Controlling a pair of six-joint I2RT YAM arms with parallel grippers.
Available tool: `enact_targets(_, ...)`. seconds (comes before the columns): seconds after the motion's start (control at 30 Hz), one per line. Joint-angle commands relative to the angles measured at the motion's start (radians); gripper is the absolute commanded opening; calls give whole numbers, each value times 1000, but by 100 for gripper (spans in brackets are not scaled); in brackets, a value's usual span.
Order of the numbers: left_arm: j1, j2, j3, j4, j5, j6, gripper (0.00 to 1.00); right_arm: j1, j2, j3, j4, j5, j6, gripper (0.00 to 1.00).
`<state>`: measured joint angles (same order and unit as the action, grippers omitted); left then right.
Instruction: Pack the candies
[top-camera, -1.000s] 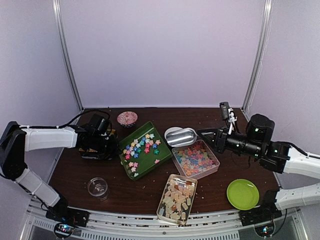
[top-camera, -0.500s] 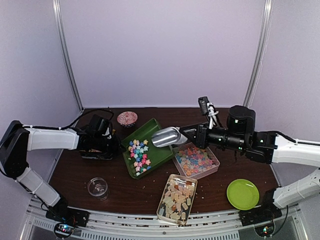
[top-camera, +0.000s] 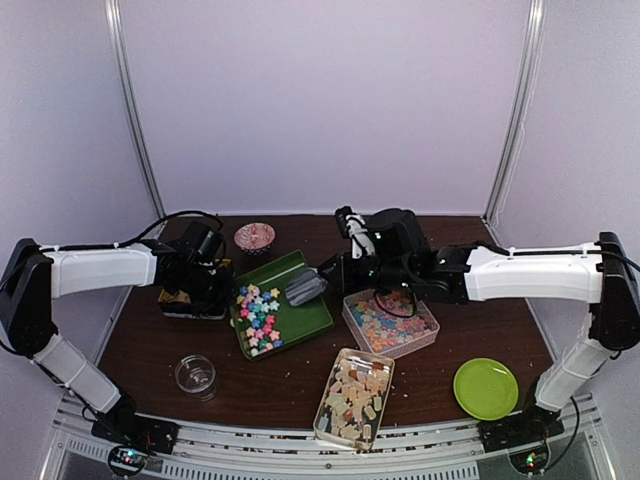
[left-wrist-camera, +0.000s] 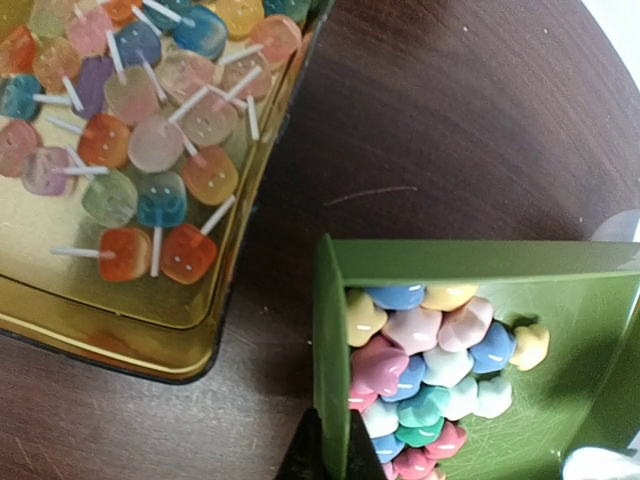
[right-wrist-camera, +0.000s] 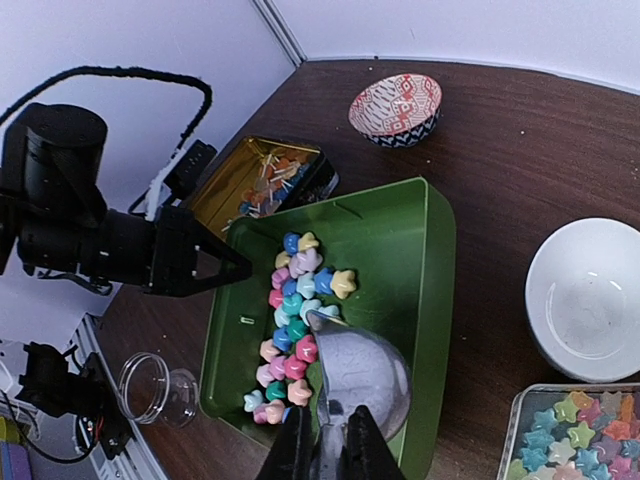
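Right pincer (right-wrist-camera: 325, 452) brings the scoop (right-wrist-camera: 362, 376) into the green tray (right-wrist-camera: 400, 228).

Its jaws are clamped on the scoop's handle. A second ago this scoop was over by the clear box (top-camera: 392, 324) of star sweets, and now it is low inside the tray, and it looks empty. The left pincer (left-wrist-camera: 325, 448) is closed on the tray's left wall, one finger on each side. The tray, which before was lying flat with its sweets spread out, is now tipped, so the star candies (right-wrist-camera: 289, 338) are gathered in a heap against the left wall. I judge that the scooping is prepared but not yet done. The heap lies just beside the scoop's front lip, to the left of the right pincer and a little beyond it.
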<state>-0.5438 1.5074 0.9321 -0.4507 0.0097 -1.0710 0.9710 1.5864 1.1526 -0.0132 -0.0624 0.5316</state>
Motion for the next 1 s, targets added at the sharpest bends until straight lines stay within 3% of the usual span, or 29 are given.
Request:
enact_targets(0.0, -14, 3, 53, -3, -50, 39, 0, -18, 50, 42, 16, 49, 23, 0)
enact_targets(0.33, -62, 18, 92, 9, -98, 78, 0, -26, 217, 189, -74, 82, -49, 0)
enact_targets(0.7, -82, 26, 109, 12, -136, 99, 0, 4, 238, 226, -140, -211, -161, 0)
enact_targets(0.97, -82, 52, 119, -16, -127, 75, 0, -26, 142, 121, -49, -43, -53, 0)
